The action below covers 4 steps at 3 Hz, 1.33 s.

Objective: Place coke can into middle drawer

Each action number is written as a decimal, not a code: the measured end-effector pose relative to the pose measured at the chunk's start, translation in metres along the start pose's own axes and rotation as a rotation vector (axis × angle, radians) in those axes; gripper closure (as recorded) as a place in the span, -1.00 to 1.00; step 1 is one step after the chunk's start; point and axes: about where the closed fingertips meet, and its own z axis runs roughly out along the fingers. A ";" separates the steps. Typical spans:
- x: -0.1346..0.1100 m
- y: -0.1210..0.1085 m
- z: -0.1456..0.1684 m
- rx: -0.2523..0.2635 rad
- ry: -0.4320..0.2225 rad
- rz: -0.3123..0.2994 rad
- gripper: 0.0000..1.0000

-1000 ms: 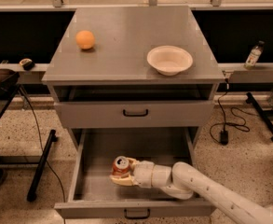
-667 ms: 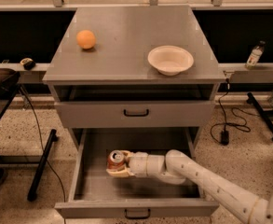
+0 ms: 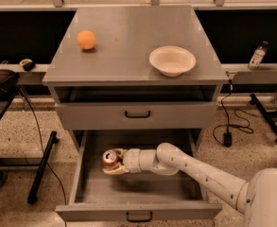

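The coke can, orange-red with a silver top and pull tab, is held upright inside the open middle drawer, toward its left side. My gripper is shut on the can from the right, its cream fingers wrapped around the can's body. My white arm reaches in from the lower right corner. I cannot tell whether the can's base touches the drawer floor. The drawer is pulled far out, with its black handle at the bottom edge.
The grey cabinet top holds an orange ball at the left and a white bowl at the right. The upper drawer front is closed. A small bottle stands on the ledge at the right; cables lie on the floor.
My gripper has carried the can leftward inside the drawer, from about the middle toward its left side. The ball and bowl have not moved.
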 end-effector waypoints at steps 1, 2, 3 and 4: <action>0.019 0.021 0.004 0.020 0.051 -0.016 1.00; 0.028 0.033 0.013 -0.029 0.054 0.003 1.00; 0.027 0.034 0.013 -0.032 0.053 0.004 0.63; 0.027 0.034 0.013 -0.032 0.053 0.004 0.18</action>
